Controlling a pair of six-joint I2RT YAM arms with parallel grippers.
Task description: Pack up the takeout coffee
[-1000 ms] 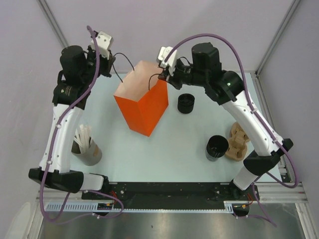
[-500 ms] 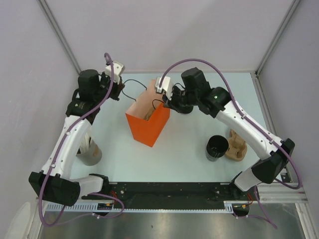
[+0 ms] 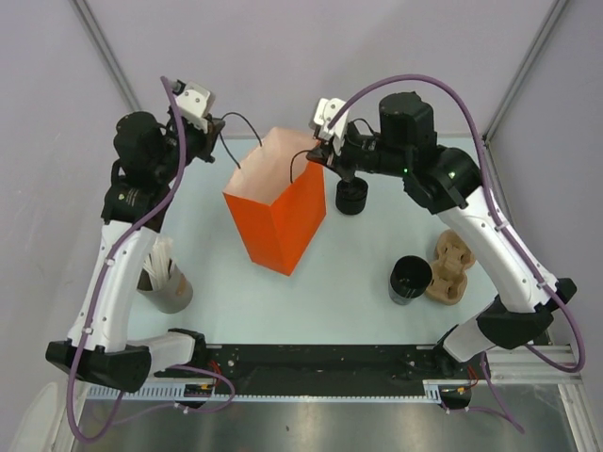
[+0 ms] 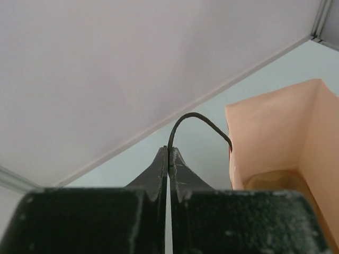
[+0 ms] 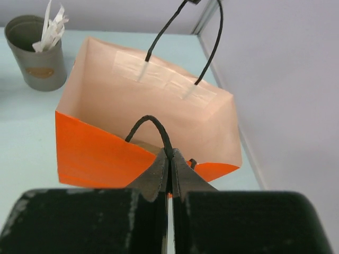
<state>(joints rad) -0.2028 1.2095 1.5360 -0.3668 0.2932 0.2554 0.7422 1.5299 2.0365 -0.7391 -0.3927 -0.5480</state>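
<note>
- Bag (image 3: 278,202) sits higher than half a second ago.
- Left fingers (image 4: 158,170) pinch left handle (image 4: 197,119); right fingers (image 5: 183,174) pinch right handle (image 5: 151,123).
- Coffee (image 3: 351,198) stands on desk (image 3: 358,273) at bag's 3 o'clock.

takeout coffee (image 3: 351,201) partly hidden, straw cup (image 3: 175,293) likewise

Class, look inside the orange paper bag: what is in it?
Inside the orange bag, only pale inner walls and some brown floor show; its near wall covers the rest.
</note>
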